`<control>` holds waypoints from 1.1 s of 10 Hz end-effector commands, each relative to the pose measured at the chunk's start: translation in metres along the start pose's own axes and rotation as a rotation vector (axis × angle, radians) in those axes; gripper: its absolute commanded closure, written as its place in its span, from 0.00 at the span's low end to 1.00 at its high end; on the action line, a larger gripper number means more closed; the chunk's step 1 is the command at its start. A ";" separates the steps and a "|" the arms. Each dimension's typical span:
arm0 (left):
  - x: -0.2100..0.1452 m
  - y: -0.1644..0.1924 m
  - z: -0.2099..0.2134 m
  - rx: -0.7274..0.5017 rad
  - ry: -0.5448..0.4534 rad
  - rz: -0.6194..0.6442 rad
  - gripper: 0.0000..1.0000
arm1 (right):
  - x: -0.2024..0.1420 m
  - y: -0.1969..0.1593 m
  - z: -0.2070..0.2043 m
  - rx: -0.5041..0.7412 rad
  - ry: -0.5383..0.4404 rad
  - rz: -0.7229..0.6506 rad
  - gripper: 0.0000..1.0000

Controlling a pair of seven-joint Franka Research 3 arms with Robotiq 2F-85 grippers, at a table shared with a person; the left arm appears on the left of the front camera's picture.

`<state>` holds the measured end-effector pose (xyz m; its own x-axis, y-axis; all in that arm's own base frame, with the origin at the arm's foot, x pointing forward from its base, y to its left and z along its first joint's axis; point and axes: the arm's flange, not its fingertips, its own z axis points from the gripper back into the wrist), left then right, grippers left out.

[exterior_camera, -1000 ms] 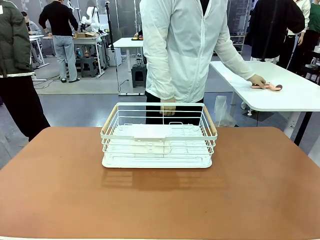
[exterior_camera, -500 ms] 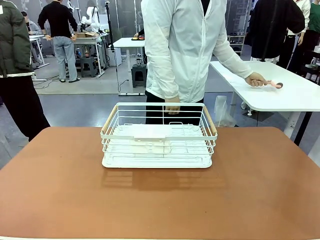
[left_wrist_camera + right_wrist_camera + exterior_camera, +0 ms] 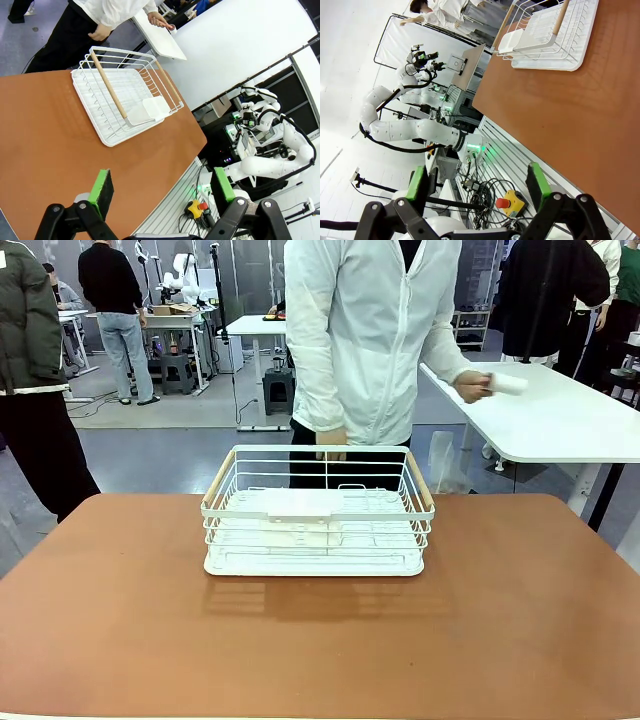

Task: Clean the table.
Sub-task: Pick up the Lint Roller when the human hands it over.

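The reddish-brown table (image 3: 320, 640) spreads wide across the front view, bare except for the basket; it also appears as the table (image 3: 45, 135) in the left wrist view and the table (image 3: 570, 120) in the right wrist view. My left gripper (image 3: 162, 185) hangs open above the table's near edge, nothing between its green pads. Over the near edge and the floor beyond, my right gripper (image 3: 477, 184) is open and holds nothing. A person in a white jacket (image 3: 370, 340) stands at the far side, one hand holding a white roll (image 3: 505, 384) over the white side table.
A white wire basket (image 3: 318, 512) with wooden handles sits on a white tray at the table's far middle, also seen as the basket (image 3: 127, 95) and the basket (image 3: 547, 32). A white side table (image 3: 560, 425) stands at the back right. Other people stand farther off.
The person's hand took the pink object off the white side table, drew back toward the body and now holds a white roll. Basket and table are unchanged.
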<state>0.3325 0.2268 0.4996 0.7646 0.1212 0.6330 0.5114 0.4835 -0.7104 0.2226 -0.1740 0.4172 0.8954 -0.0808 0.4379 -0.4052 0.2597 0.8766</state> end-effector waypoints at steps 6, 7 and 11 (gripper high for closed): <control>0.000 -0.001 0.002 -0.005 -0.008 -0.003 0.00 | 0.000 0.002 0.001 0.001 -0.003 0.008 0.00; 0.000 -0.001 0.002 -0.005 -0.008 -0.003 0.00 | 0.000 0.002 0.001 0.001 -0.003 0.008 0.00; 0.000 -0.001 0.002 -0.005 -0.008 -0.003 0.00 | 0.000 0.002 0.001 0.001 -0.003 0.008 0.00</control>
<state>0.3325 0.2268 0.4996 0.7646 0.1213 0.6330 0.5114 0.4836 -0.7104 0.2226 -0.1740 0.4173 0.8954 -0.0808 0.4379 -0.4052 0.2598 0.8766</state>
